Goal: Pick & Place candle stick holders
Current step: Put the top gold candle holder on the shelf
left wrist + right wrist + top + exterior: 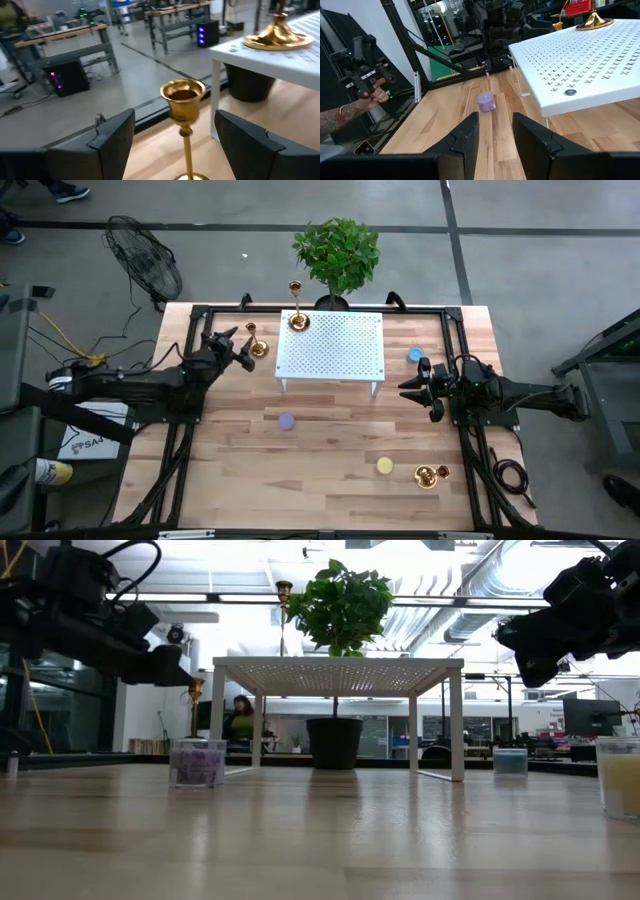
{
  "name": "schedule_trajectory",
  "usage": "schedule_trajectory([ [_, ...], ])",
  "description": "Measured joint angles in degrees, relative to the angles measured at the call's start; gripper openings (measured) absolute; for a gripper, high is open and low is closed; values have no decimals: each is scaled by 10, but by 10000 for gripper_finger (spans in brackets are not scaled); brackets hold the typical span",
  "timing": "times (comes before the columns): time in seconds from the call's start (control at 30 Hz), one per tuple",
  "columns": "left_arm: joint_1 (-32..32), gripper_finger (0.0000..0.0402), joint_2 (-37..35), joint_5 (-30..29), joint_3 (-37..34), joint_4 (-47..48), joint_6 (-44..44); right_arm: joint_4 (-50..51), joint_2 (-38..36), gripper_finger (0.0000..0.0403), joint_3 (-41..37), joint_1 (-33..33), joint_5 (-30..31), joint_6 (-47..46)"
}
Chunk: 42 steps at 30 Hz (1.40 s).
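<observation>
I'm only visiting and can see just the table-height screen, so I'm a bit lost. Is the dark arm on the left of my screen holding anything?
Observer: No. Its wrist camera shows the left fingers open on either side of a gold candle holder, not touching it.
Visitor: Are there any holders I can't see?
Observer: Yes. From above, another holder sits near the table's front right corner, beside a yellow disc.
Visitor: And the other arm?
Observer: Its wrist camera shows the right fingers apart with nothing between them, raised above the table.
</observation>
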<state>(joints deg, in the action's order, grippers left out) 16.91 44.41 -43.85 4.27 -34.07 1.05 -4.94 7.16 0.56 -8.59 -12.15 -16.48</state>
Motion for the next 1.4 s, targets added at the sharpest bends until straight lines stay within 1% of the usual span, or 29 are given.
schedule_trajectory([
  [0.27, 0, 271, 92, -2, 0, -67, -30, 0, 0, 114, 0, 0, 0, 0],
  [0.53, 1, 271, 185, -12, 1, -185, -46, 0, 0, 114, 0, 0, 0, 0],
  [0.63, 11, 271, 221, -23, 1, -227, -46, 0, 0, 114, 0, 0, 0, 0],
  [0.7, 25, 271, 241, -20, 5, -237, -57, 0, 0, 114, 0, 0, 0, 0],
  [0.8, 46, 271, 265, 6, 15, -252, -67, 0, 0, 114, 0, 0, 0, 0],
  [0.87, 57, 271, 277, 30, 24, -258, -69, 0, 0, 114, 0, 0, 0, 0],
  [0.93, 61, 271, 286, 40, 34, -258, -69, 0, 0, 114, 0, 0, 0, 0],
  [1.17, 64, 265, 295, 41, 47, -259, -58, 0, 0, 114, 0, 0, 0, 0],
  [1.27, 64, 244, 295, 40, 47, -259, -59, 0, 0, 114, 0, 0, 0, 0],
  [1.4, 64, 203, 295, 42, 47, -259, -64, 0, 0, 114, 0, 0, 0, 0],
])
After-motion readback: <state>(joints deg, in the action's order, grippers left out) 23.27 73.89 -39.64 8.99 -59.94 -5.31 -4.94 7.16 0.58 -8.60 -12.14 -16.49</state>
